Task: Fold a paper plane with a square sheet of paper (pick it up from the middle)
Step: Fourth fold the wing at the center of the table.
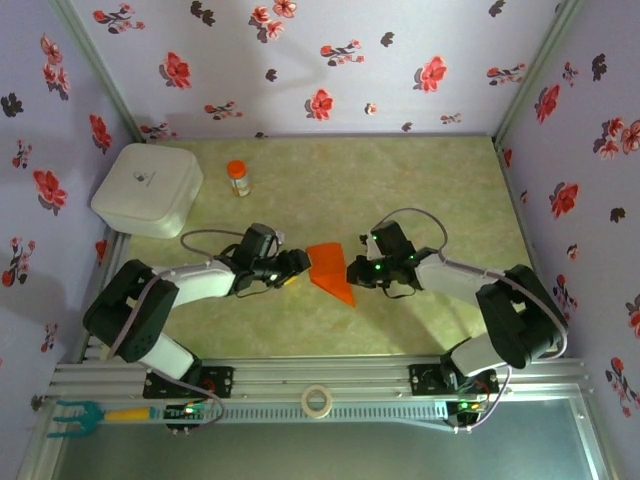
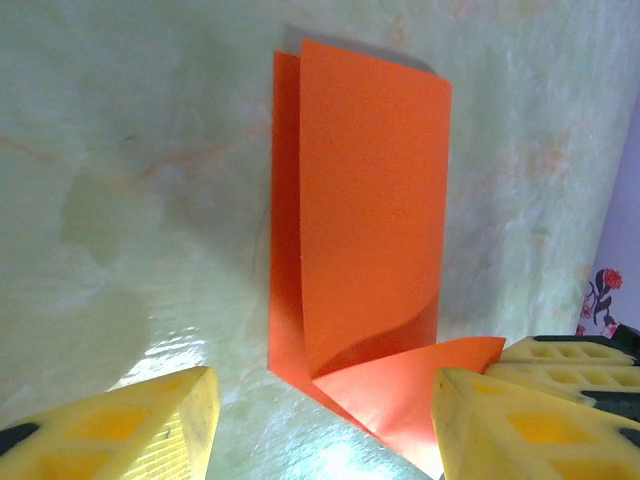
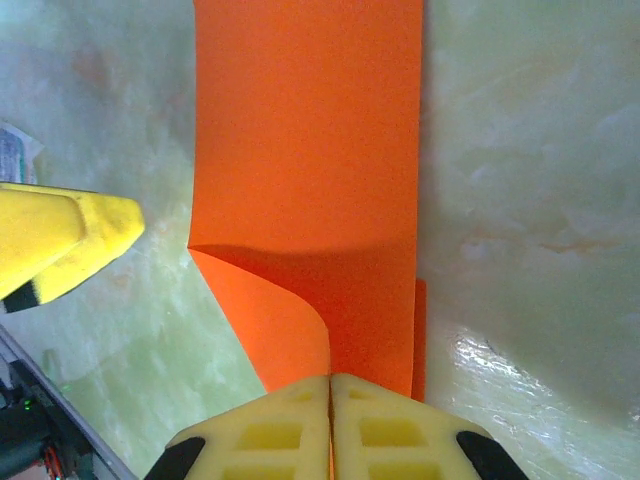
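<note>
Right claw (image 3: pixel 330 385) was pressed together, pinching the near edge of the orange sheet of paper (image 3: pixel 310 150) between its yellow fingers (image 3: pixel 400 435); in the top view it sat at 3 o'clock of the sheet, touching it. Left claw (image 2: pixel 325 395) was spread wide, one yellow finger on each side of the sheet's near corner, no clear contact. In the top view the left claw (image 1: pixel 298 268) was at 9 o'clock of the sheet, facing the right claw (image 1: pixel 352 270) across it. Sheet of paper (image 1: pixel 330 272) lay mid-worktop between the two claws, folded over itself, pointed end toward 5 o'clock. Left wrist view showed the sheet (image 2: pixel 370 220) as a long doubled flap, the upper layer curling up at the near end, the lower layer peeking out along the left side. Worktop (image 1: pixel 420 190) was pale green marbled. White box (image 1: pixel 147 188) sat at 10 o'clock of the sheet, well apart. Orange-capped bottle (image 1: pixel 238 178) was at 11 o'clock, just beside the box. Tape roll (image 1: pixel 317 401) lay at 6 o'clock on the front rail
</note>
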You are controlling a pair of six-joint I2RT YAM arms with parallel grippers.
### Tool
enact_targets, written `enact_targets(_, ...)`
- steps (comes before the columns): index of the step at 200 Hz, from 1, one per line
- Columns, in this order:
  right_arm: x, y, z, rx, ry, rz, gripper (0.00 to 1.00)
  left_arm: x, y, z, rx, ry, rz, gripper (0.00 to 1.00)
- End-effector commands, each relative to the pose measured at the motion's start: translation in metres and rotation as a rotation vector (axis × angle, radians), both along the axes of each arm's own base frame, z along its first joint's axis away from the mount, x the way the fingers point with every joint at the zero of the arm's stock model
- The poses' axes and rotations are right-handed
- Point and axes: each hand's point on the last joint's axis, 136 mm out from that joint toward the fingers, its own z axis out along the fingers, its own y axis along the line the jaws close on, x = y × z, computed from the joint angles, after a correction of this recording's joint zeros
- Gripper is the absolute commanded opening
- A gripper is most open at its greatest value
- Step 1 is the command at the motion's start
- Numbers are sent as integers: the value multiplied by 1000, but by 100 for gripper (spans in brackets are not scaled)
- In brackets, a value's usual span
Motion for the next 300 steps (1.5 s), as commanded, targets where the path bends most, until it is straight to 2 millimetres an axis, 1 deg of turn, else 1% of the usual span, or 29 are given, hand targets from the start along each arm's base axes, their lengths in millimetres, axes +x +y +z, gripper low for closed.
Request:
enact_targets(1,-1,0,5,42,-14,4,9,9,-14,11,-59,-27,-37,60)
enact_targets(10,0,-1,5,44,-15,1,9,11,-16,11,-66,-26,-39,62)
enact_targets(39,1,-2,7,59,-15,-5,9,15,-22,11,-82,-21,-40,62)
enact_targets(82,2,-5,7,70,-12,-20,9,21,-29,4,-91,1,-43,57)
enact_targets(111,1,-7,6,72,-8,-24,10,26,-40,2,-134,12,-48,53)
enact_targets(148,1,-8,3,68,3,-27,13,33,-48,2,-188,6,-33,38)
enact_targets(169,0,-9,3,63,2,-30,17,33,-46,1,-186,8,-28,24)
enact_targets(176,0,-10,3,55,4,-35,21,32,-45,0,-183,9,-24,20)
enact_targets(188,0,-14,2,33,6,-50,29,32,-42,0,-175,2,-11,14)
enact_targets(196,-1,-18,1,15,6,-67,34,32,-40,-1,-161,-4,1,10)
enact_targets(213,-2,-33,-4,-56,-9,-113,38,32,-36,-2,-118,-23,26,8)
enact_targets(226,1,-46,-4,-109,-47,-153,40,31,-37,0,-93,-39,32,6)
enact_targets(248,7,-57,7,-127,-139,-202,43,29,-34,2,-62,-57,54,3)
enact_targets(267,9,-64,17,-146,-226,-209,45,26,-35,3,-47,-68,63,3)
enact_targets(300,11,-80,34,-167,-361,-246,47,23,-42,9,-38,-75,66,1)
